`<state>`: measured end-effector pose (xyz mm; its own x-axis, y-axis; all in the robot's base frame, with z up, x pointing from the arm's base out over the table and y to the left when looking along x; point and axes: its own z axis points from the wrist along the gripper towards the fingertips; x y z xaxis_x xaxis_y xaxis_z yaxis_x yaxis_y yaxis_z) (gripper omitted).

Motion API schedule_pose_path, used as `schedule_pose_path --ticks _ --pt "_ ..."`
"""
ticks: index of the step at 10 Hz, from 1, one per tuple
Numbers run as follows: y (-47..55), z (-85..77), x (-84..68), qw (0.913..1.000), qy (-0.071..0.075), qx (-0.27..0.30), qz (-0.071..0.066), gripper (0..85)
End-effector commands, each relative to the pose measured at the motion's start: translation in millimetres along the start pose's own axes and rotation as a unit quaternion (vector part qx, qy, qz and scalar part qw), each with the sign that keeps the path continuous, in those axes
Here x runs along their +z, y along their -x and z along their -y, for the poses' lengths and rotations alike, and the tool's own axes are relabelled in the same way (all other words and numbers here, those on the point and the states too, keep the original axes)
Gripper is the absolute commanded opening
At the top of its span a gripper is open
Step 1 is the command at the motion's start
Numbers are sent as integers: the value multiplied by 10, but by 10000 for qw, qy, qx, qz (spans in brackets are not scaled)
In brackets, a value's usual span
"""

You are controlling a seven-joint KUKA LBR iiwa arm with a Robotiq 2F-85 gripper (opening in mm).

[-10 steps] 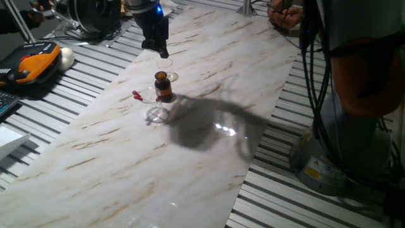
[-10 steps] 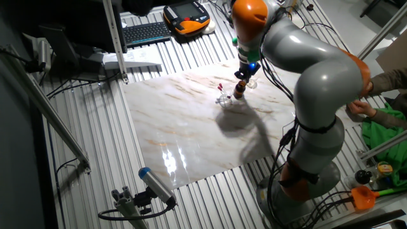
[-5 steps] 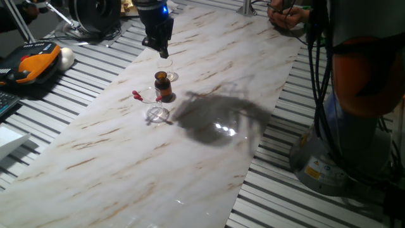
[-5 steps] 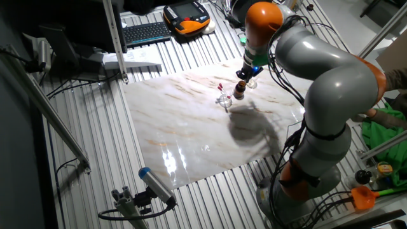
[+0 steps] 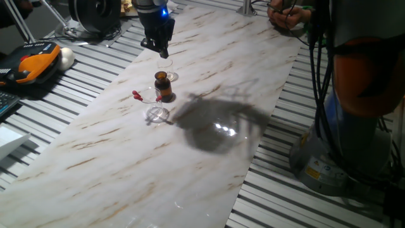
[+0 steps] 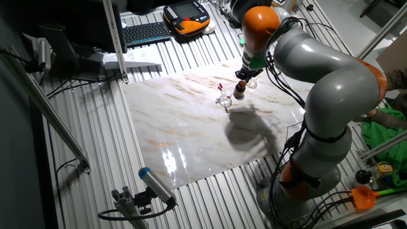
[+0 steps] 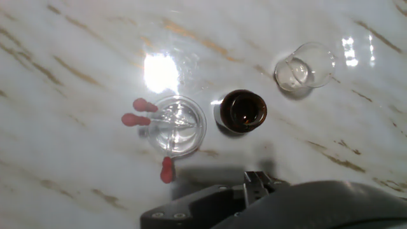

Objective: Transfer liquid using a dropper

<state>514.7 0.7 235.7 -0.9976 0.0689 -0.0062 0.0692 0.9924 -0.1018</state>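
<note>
Three thin clear droppers with red bulbs lie with their tips in a shallow glass dish [image 7: 175, 125]; I cannot tell which is the task's dropper. Their bulbs show in the hand view [image 7: 141, 105] [image 7: 130, 119] [image 7: 166, 168], and more than one shows in each fixed view. An open amber bottle [image 7: 241, 110] [image 5: 163, 85] [image 6: 240, 91] stands beside the dish [image 5: 156, 114]. My gripper [image 5: 159, 45] [image 6: 244, 71] [image 7: 255, 182] hangs above the table behind the bottle, over a small clear beaker [image 5: 166, 66] [image 7: 304, 67]. Its fingers look pressed together and hold nothing.
The marble board [image 5: 209, 158] lies on a slatted metal table. An orange teach pendant [image 5: 31, 63] and a keyboard [image 6: 146, 30] sit beyond the board. A person [image 5: 367, 57] stands by the robot base at the right.
The arm's elbow has swung, so its shadow on the board has shifted right. The gripper has barely moved above the beaker. Bottle, dish and droppers are unmoved.
</note>
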Motion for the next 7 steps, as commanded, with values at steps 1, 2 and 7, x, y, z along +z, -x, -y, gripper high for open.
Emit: schedule_pose_path --ticks 1,2,7 --pt "1 1 0 9999 104 -11 -7 0" --pt "1 1 0 9998 212 20 -8 0" --pt "1 1 0 9987 438 106 218 0"
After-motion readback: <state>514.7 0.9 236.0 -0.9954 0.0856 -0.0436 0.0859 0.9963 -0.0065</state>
